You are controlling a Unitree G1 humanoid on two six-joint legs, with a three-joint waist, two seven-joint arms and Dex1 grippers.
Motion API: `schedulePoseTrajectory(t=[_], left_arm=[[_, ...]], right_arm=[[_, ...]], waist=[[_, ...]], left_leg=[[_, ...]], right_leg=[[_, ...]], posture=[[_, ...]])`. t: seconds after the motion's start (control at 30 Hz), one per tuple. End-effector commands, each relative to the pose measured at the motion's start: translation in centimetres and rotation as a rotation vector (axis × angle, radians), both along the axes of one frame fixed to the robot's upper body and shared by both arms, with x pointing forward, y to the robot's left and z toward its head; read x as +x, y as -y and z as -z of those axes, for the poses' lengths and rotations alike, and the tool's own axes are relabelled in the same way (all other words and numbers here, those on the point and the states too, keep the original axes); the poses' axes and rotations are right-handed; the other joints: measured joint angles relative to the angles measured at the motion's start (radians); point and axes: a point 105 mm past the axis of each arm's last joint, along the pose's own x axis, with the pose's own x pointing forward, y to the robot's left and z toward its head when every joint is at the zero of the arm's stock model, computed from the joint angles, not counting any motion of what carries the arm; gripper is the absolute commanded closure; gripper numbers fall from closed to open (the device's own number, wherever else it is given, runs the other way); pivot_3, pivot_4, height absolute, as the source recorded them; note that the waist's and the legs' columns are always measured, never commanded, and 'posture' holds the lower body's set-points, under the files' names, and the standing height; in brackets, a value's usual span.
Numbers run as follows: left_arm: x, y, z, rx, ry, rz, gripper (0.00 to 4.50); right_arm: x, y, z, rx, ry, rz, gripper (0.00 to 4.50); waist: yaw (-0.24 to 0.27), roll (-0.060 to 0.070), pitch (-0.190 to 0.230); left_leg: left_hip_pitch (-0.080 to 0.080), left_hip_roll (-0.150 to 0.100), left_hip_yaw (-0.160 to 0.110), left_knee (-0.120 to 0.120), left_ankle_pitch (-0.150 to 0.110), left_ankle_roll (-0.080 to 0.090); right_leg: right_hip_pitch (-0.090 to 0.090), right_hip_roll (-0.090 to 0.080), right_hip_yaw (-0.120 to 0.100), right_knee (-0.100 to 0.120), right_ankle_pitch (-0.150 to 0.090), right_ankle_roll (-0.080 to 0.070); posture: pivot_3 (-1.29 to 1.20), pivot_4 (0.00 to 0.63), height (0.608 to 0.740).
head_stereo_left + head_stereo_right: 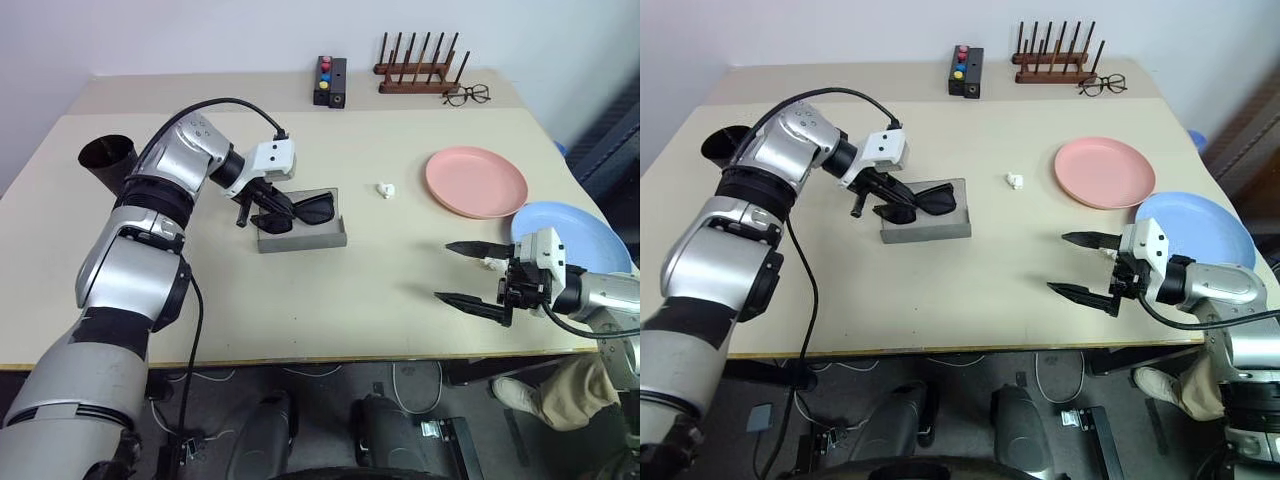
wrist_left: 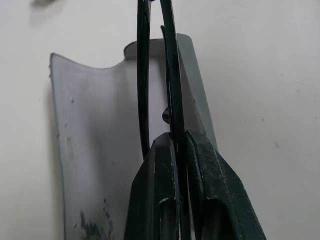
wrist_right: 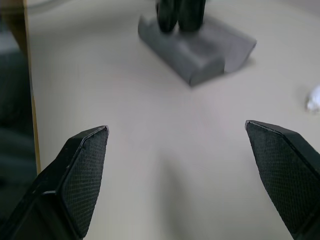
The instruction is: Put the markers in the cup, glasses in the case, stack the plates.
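My left gripper is shut on the black sunglasses and holds them just above the open grey case, left of the table's middle. The left wrist view shows its fingers pinching the thin frame over the case's grey inside. The black cup stands at the table's left edge, behind my left arm. A pink plate and a blue plate lie side by side at the right. My right gripper hovers open and empty beside the blue plate. The markers are out of view.
A small white scrap lies between the case and the pink plate. At the back stand a black box with coloured buttons and a wooden rack, with clear eyeglasses beside it. The table's front edge runs close below my right gripper.
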Motion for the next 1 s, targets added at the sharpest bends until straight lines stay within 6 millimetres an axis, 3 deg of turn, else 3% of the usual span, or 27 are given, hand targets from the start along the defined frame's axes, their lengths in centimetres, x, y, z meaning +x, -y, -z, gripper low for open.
schedulePoseTrajectory(t=[0.03, 0.33, 0.97, 1.0], left_arm=[[-0.1, -0.4, 0.2, 0.014, -0.003, 0.005, 4.48], [-0.2, -1.4, 1.1, 0.046, -0.025, -0.016, 4.48], [0.3, -1.7, 1.2, 0.098, 0.004, -0.038, 4.48], [0.2, -1.7, 1.3, 0.1, 0.0, -0.034, 3.71]], right_arm=[[0.0, 0.2, -3.1, 0.074, 0.093, 0.008, 0.0], [-1.5, 1.3, -3.9, 0.068, 0.081, 0.009, 0.0], [-1.6, 1.4, -4.2, 0.059, 0.095, 0.026, 0.0], [-1.6, 1.4, -4.2, 0.06, 0.095, 0.026, 0.0]], waist=[[0.0, 0.0, 0.0], [0.0, 0.0, 0.0], [-0.001, 0.0, 0.0], [-0.001, 0.0, 0.0]], left_leg=[[0.0, 0.0, 0.0, 0.0, 0.0, 0.0], [-0.001, 0.0, 0.0, 0.0, 0.0, 0.0], [0.0, 0.0, 0.0, 0.0, 0.0, 0.0], [0.0, 0.0, 0.0, 0.0, 0.0, 0.0]], right_leg=[[0.0, 0.0, 0.0, 0.0, 0.0, 0.0], [0.0, 0.0, 0.0, 0.0, 0.0, 0.0], [0.0, 0.0, 0.0, 0.0, 0.0, 0.0], [0.0, 0.0, 0.0, 0.0, 0.0, 0.0]], posture=[[0.0, 0.15, 0.74], [0.0, 0.15, 0.74], [0.0, 0.15, 0.74], [0.0, 0.15, 0.74]])
